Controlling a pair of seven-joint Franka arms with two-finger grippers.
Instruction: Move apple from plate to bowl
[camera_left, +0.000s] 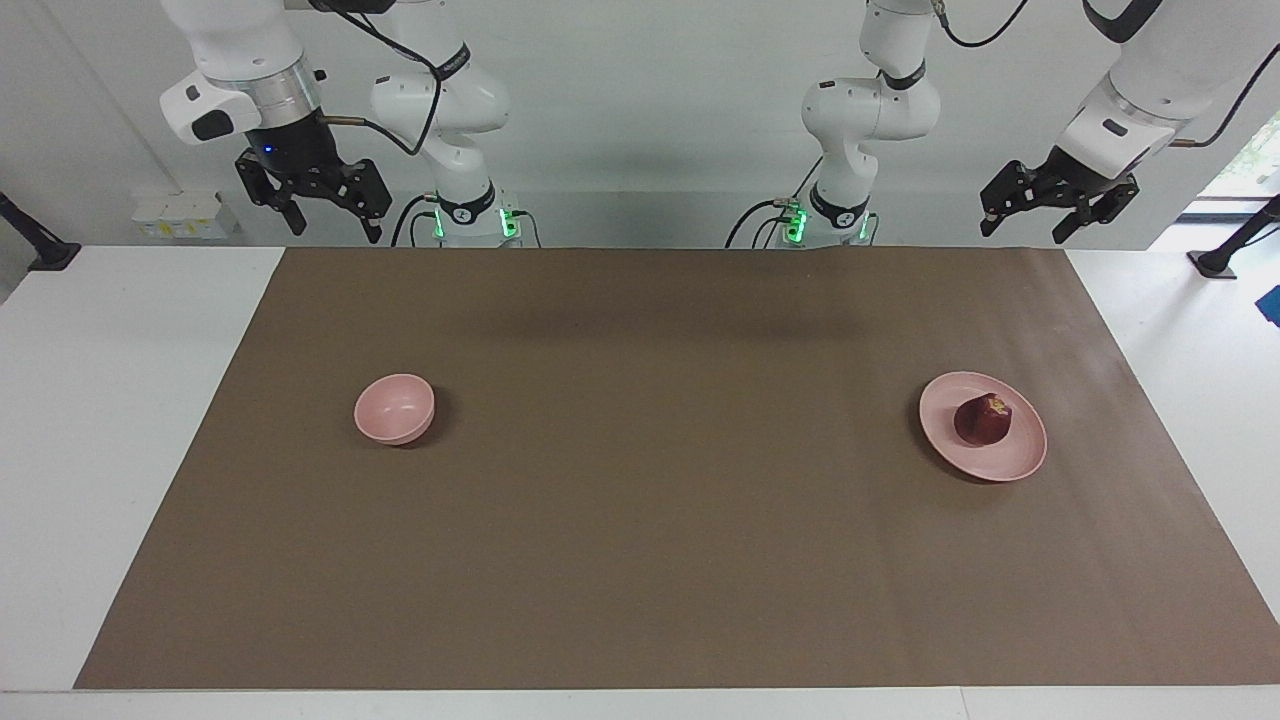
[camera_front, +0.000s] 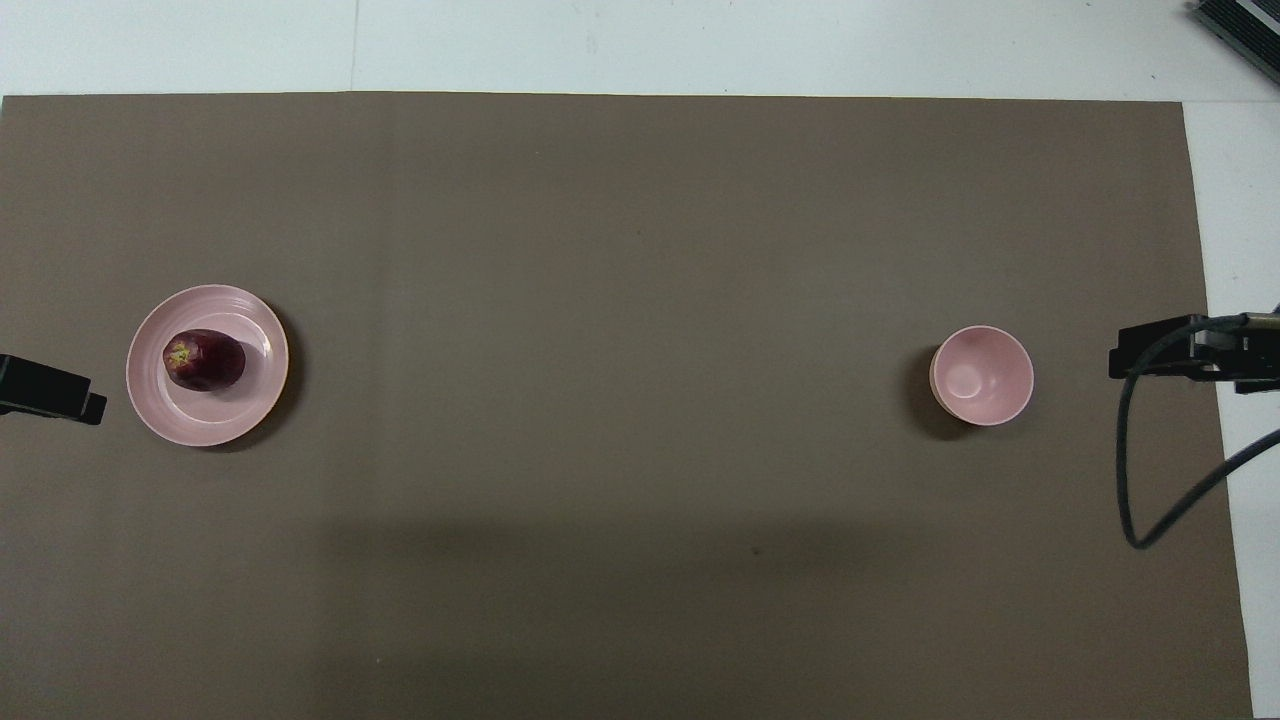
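While the dark red apple (camera_left: 982, 419) is lying on the pale pink plate (camera_left: 1020, 455) toward the left arm's end of the table (camera_left: 120, 420), the small pink bowl (camera_left: 394, 408) is standing well apart on the brown mat (camera_left: 640, 520), toward the right arm's end. Both arms are waiting, raised at the robots' edge: the left end effector (camera_left: 1060, 215) is hanging with fingers spread and holding nothing, and the right end effector (camera_left: 330, 222) is hanging likewise spread and unloaded.
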